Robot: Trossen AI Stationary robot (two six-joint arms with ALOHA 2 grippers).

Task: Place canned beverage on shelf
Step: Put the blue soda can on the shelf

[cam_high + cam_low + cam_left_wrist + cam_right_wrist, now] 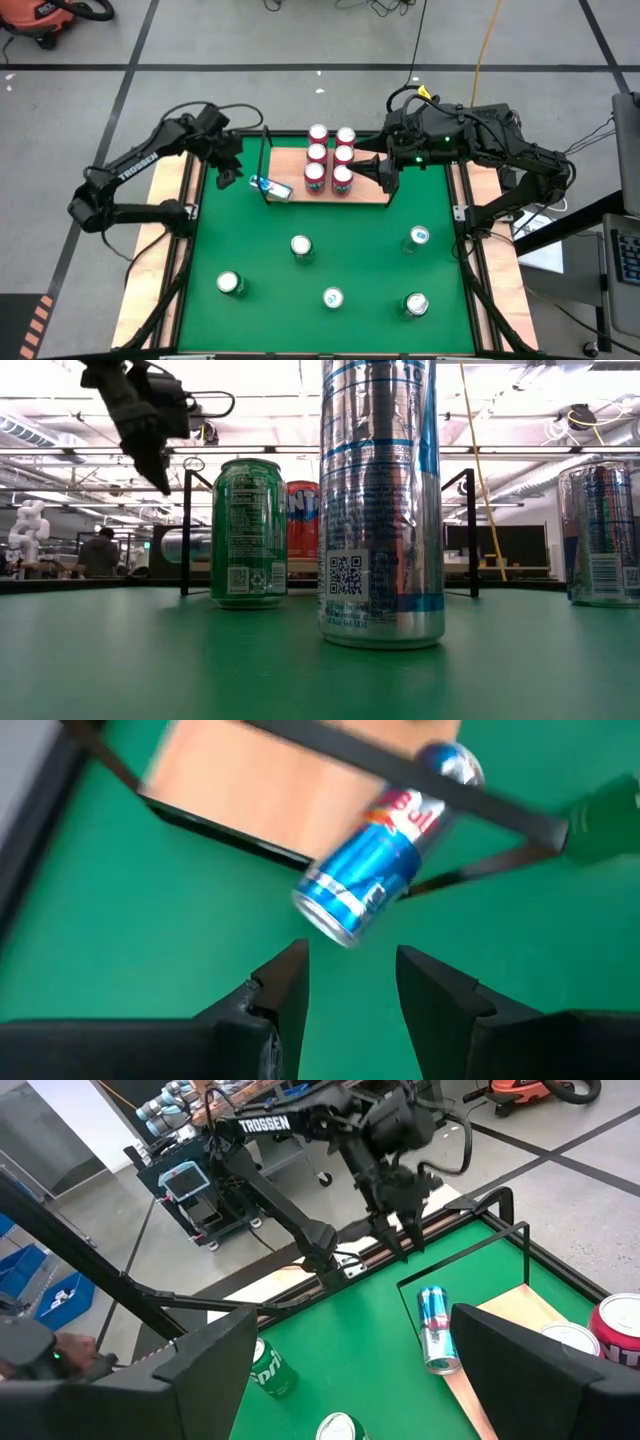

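A blue canned beverage [375,870] lies on its side at the left near corner of the shelf [285,160], partly on the light-wood board [260,780] and partly over the green mat, under a black rail. My left gripper [350,970] hovers open just to its left [232,172], slanting down, with nothing between the fingers. Several red-and-white cans [330,158] stand upright on the board. My right gripper [350,1315] hangs open and high over the shelf's right end [375,172].
Several loose cans stand on the green mat [250,230]: one mid-mat [301,246], one right [418,237], others near the front [230,284], [333,298], [416,304]. The shelf's black rails [186,530] stand at its sides. Free mat lies left of the shelf.
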